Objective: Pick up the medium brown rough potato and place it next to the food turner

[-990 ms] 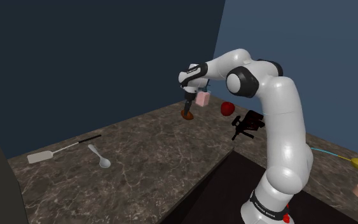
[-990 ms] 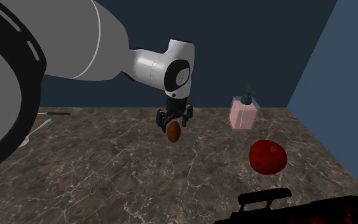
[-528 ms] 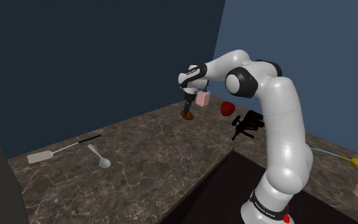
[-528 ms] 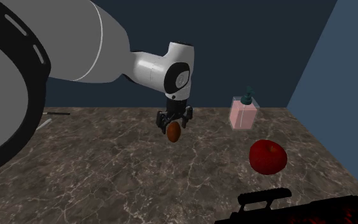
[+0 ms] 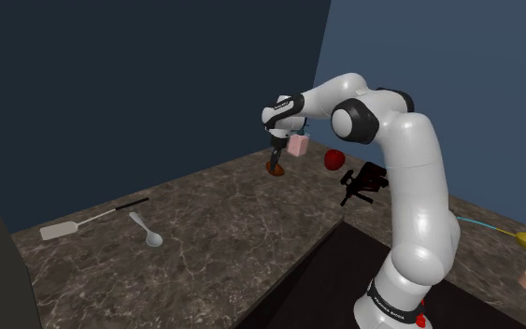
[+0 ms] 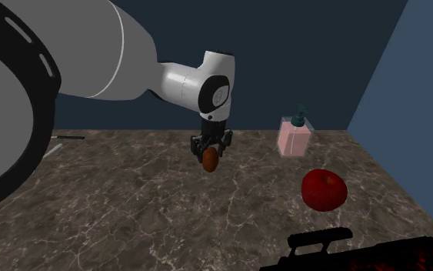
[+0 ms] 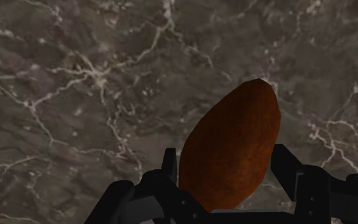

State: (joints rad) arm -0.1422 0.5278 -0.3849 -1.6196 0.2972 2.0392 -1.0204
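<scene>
The potato (image 6: pixel 210 160) rests on the counter, clamped in the gripper (image 6: pixel 210 153), long axis lying flat; the turner (image 5: pixel 91 220) lies well apart, toward the shoulder view's left.

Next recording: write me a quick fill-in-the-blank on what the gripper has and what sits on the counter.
The gripper is shut on the brown ____. The soap dispenser has a body coloured ____. Next to the food turner lies a grey ____.
Missing words: potato; pink; spoon.
</scene>
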